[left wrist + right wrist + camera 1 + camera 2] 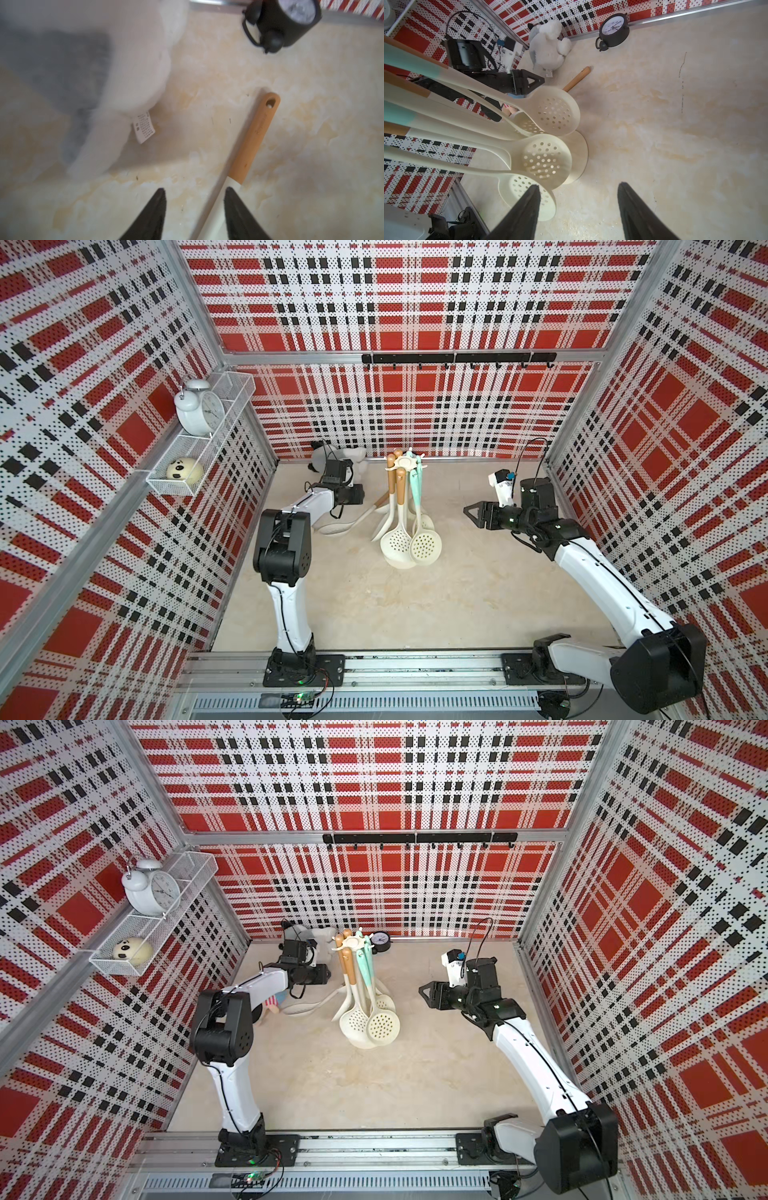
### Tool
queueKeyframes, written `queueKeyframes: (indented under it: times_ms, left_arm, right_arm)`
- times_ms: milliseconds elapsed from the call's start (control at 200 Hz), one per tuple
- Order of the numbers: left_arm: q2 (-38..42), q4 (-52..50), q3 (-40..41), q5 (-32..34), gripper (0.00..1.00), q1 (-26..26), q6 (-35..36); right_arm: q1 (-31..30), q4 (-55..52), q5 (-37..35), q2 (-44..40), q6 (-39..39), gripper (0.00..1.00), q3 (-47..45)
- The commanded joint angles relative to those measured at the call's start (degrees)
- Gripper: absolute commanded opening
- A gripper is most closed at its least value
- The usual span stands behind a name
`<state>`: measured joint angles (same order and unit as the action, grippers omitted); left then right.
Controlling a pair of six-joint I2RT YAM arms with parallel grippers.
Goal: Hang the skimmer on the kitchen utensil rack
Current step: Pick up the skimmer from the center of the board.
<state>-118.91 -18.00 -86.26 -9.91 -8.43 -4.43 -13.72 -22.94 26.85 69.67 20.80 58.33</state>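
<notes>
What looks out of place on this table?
One wooden-handled utensil lies flat on the table beside the rack, while the other utensils hang from the rack's top. It looks left behind.

high stereo pair, two downward wrist close-ups

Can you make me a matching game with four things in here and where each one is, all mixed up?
Things:
1. white alarm clock
2. black alarm clock
3. perforated skimmer
4. loose wooden-handled utensil

Places:
A. lying flat on the table, by the open left gripper
B. hanging from the crown of the cream rack
C. in the wire shelf on the side wall
D. on the table near the back wall

Pairs: 1-C, 2-D, 3-B, 4-A
</notes>
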Motion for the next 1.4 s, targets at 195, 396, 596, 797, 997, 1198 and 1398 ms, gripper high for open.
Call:
queueKeyframes:
  times_ms: [195, 396, 596, 797, 997, 1198, 1398]
  left_arm:
    - [-9.3, -10.8, -10.1, 5.7, 0.56, -5.2, 8.9]
    - [-11.2, -11.8, -11.0, 6.7, 0.56, -7.7, 9.6]
    - [-11.7, -13.0, -9.7, 11.5, 0.50, -7.8, 9.8]
    - [-10.2, -12.8, -6.2, 12.2, 0.27, -6.2, 7.8]
    - [-5.5, -11.1, -3.2, 13.5, 0.09, -4.4, 6.3]
    - [3.3, -8.7, -1.7, 17.7, 0.00, -2.9, 1.9]
    - [25.5, 0.7, 8.1, 23.0, 0.00, -2.3, -4.7]
  right_arm:
    - [0.3, 0.5, 1.4, 1.5, -0.6, 0.64, -1.6]
    - [0.3, 0.9, 1.3, 2.0, -0.7, 0.64, -2.2]
    - [0.3, 1.1, 1.6, 2.3, -0.6, 0.64, -2.3]
    - [0.3, 1.2, 1.6, 2.0, -0.5, 0.64, -2.5]
    - [0.2, 1.8, 2.0, 1.5, 0.5, 0.64, -2.6]
    - [0.3, 2.1, 0.2, -0.8, 1.6, 0.63, -3.0]
    - [0.3, 10.2, -3.1, -8.0, 5.8, 0.62, -6.6]
